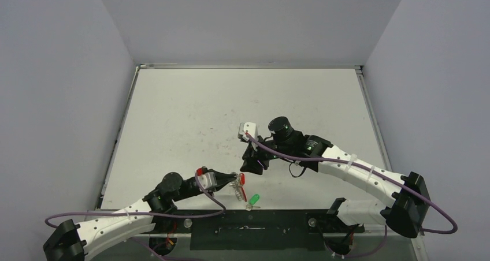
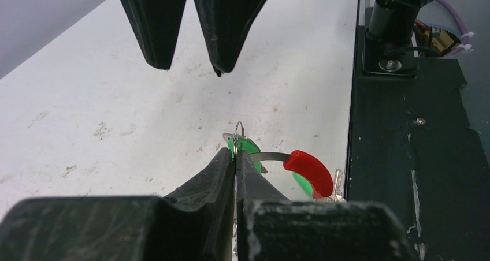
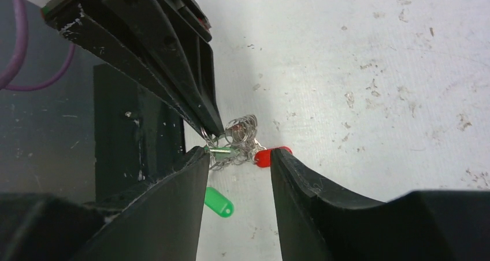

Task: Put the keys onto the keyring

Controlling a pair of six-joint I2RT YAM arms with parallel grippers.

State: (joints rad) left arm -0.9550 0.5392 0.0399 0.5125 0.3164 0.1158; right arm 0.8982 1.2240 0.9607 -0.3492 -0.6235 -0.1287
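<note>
At the lower middle of the top view, near the table's (image 1: 190, 116) front edge, my left gripper (image 2: 236, 154) is clenched on the keyring (image 3: 241, 127); the coil dangles from its very tips with the red sleeve (image 2: 309, 171) just beside them; the first key (image 2: 247, 147) sits right at the pinch, and I cannot tell whether its blade is caught there too; the loose key (image 3: 219, 202) lies on the table just below the ring, close to the black base plate (image 1: 260, 220). My right gripper (image 3: 240, 154) stands parted and holds nothing; in its own view its fingers sit on either side of the ring, the sleeve at or near the right-hand one.

My worries: so shallow a pinch could let the floppy coil slip or twist; a careless right finger could snag the sleeve and drag the ring free; a nudge could send the loose key onto the plate.

In the top view the ring's long axis runs from the fingertips toward the lower edge; the loose key seems to lie slantwise, head upper right, blade lower left.
</note>
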